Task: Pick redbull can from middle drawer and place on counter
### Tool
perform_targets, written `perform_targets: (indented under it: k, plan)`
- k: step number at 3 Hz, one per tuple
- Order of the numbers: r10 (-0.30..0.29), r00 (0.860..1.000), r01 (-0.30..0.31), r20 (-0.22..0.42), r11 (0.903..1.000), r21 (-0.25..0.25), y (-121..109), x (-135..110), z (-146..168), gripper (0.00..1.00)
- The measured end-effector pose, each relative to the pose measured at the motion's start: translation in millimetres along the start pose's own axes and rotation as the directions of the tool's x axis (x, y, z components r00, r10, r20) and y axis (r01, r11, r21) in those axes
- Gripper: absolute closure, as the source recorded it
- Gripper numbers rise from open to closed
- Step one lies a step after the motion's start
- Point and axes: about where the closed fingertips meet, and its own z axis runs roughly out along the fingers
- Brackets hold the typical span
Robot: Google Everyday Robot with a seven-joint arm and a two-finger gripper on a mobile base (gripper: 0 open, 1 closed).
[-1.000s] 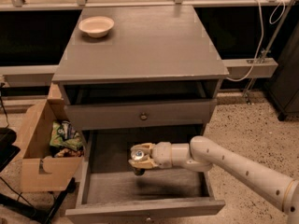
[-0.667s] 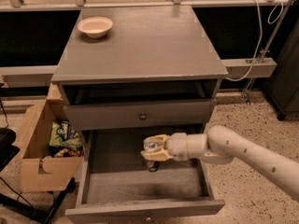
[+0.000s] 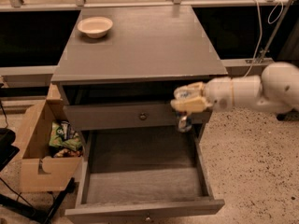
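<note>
My gripper (image 3: 187, 101) is shut on the redbull can (image 3: 184, 121), gripping it near its silver top; the can hangs upright in the air above the right side of the open middle drawer (image 3: 140, 183), in front of the closed drawer front above it. The drawer's wood-grain floor is bare. The counter (image 3: 140, 43) lies above and to the left of the gripper. My white arm (image 3: 254, 93) reaches in from the right.
A cream bowl (image 3: 95, 26) sits at the counter's back left. A cardboard box (image 3: 39, 146) with snack packets stands on the floor left of the cabinet. A dark slot (image 3: 121, 93) lies under the counter. Cables hang at the back right.
My gripper has lifted the can out of the drawer and moved it up and to the right, above the drawer's right wall. The view has not shifted.
</note>
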Motion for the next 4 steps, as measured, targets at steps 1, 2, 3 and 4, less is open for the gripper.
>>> perform_targets:
  k: [1,2,3,4]
  plan:
    - [-0.013,1.000,0.011,0.027,0.9983,0.058,-24,-90,-40,1.00]
    - [-0.040,0.995,0.028,0.088,0.9907,0.133,-53,-175,-52,1.00]
    - [-0.060,0.988,0.029,0.143,0.9772,0.210,-91,-218,-38,1.00]
    - [-0.059,0.985,0.017,0.161,0.9668,0.255,-141,-216,1,1.00]
